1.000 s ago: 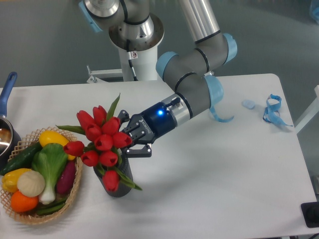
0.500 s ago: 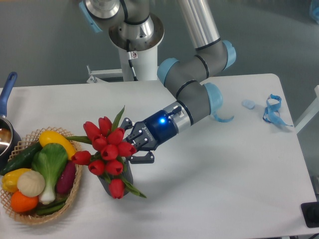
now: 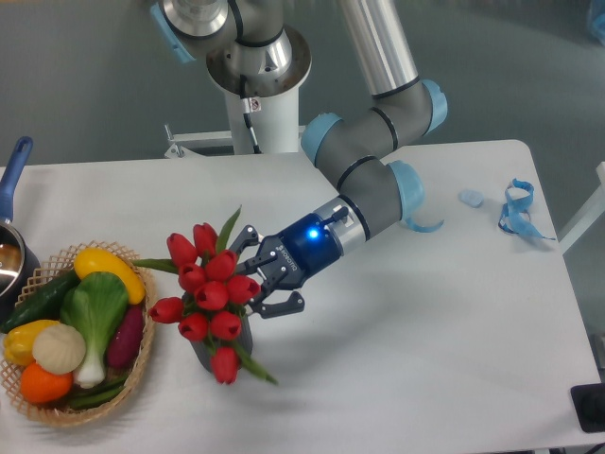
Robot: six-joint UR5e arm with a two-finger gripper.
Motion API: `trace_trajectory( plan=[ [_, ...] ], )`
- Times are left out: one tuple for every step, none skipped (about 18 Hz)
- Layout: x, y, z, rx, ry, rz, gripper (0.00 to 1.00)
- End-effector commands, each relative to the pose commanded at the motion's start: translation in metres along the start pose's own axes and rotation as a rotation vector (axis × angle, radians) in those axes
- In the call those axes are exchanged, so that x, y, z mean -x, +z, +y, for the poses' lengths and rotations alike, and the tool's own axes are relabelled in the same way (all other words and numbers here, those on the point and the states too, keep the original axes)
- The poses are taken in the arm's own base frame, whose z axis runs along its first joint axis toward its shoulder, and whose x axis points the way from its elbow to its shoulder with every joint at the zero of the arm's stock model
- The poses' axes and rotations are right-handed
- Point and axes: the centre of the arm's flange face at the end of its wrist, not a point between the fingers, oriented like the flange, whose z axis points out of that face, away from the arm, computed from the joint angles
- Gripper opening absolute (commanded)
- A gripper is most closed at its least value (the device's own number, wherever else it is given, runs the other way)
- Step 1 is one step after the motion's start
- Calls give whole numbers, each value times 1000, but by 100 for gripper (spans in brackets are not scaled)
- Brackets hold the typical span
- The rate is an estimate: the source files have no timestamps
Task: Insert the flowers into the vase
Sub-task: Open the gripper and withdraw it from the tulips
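From the fixed camera we see the gripper (image 3: 267, 281) well above the table (image 3: 425, 331), its fingers spread apart, one above and one below, pointing left toward the flowers (image 3: 212, 293). The red tulip heads sit just left of the fingertips, crowding against them, so we cannot tell whether a stem is still touched. The bunch stands in the vase (image 3: 216, 348), whose dark ribbed side shows only below the blooms; one tulip hangs down over its front and green leaves stick out to the lower right and upward. The vase stands on the table just right of the basket (image 3: 57, 411) of plastic vegetables. A blue-handled pot (image 3: 11, 184) sits at the left edge, and blue ribbon (image 3: 518, 210) lies far right.
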Motion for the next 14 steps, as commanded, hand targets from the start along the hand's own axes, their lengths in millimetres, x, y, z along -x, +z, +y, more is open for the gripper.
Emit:
trace_trajectory(
  plan=[
    [0,-1,0,1,0,-2,100],
    [1,-3,0,1,0,-5,100],
    [2,-6,-1,0,4,-11,100],
    [4,-10,-2,1,6,-18,100],
    [7,-16,-6,6,18,-30,100],
    [9,-25,-10,32,34,-50,100],
    [9,-38,-15,69,60,-79,100],
    [9,-48,-21,103,80,-101,100],
    [7,-54,-25,130,93,-116,100],
    [6,-61,-28,153,99,-132,100],
    [5,-70,-34,169,109,-152,100],
    [5,-77,-39,181,119,-167,100],
    [3,-83,-46,198,131,-183,100],
    [2,-91,-56,218,153,-202,100]
  ],
)
